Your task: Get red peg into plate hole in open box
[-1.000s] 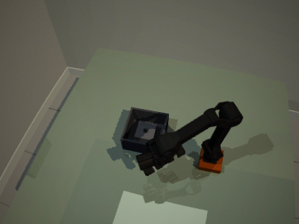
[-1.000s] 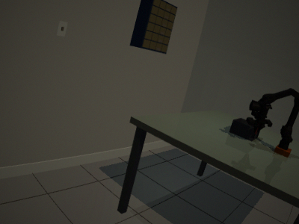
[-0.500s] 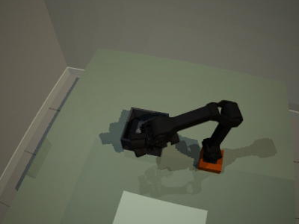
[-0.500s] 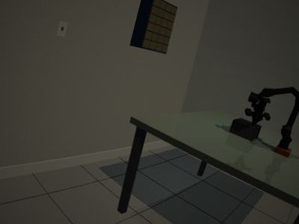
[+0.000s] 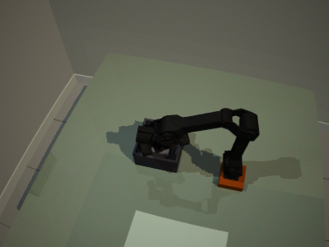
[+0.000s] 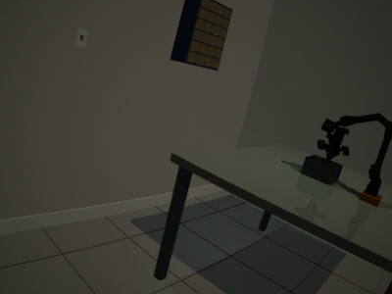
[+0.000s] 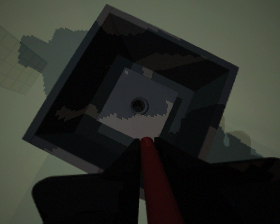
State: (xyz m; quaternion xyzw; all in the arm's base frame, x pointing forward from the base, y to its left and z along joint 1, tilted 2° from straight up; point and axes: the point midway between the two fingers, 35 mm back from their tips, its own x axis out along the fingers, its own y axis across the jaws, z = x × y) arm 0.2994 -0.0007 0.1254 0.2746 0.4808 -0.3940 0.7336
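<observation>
In the wrist view, the black two-fingered hand (image 6: 329, 156) (image 7: 146, 142) reaches in from the bottom edge of the frame, its dark tapering fingers clamped on a slim red cylindrical peg (image 7: 159, 187). The peg runs from the lower middle of that frame up to a rounded end just below the centre, between the fingertips. Beyond that end, across the middle of the frame, lies the open square box (image 5: 157, 163) (image 6: 320, 170) (image 7: 65, 91) with dark grey walls, turned askew, its rim corners pointing to the top, the right and the left. At its bottom sits a paler grey square plate (image 7: 117, 97) with a round, dark-ringed hole (image 7: 139, 105) near the frame's centre. The peg's end shows below the hole in this view, apart from it, and the hole has no peg in it. In the top view, the black jointed arm (image 5: 201, 121) stretches left from its orange square base (image 5: 232, 186), at the lower right, and covers much of the box, left of centre. In the exterior view, at the right side, the hand points down over the box; how deep the fingertips reach is too dark to tell. Box and base both rest on the pale green desk (image 5: 123, 82) (image 6: 235, 164).
</observation>
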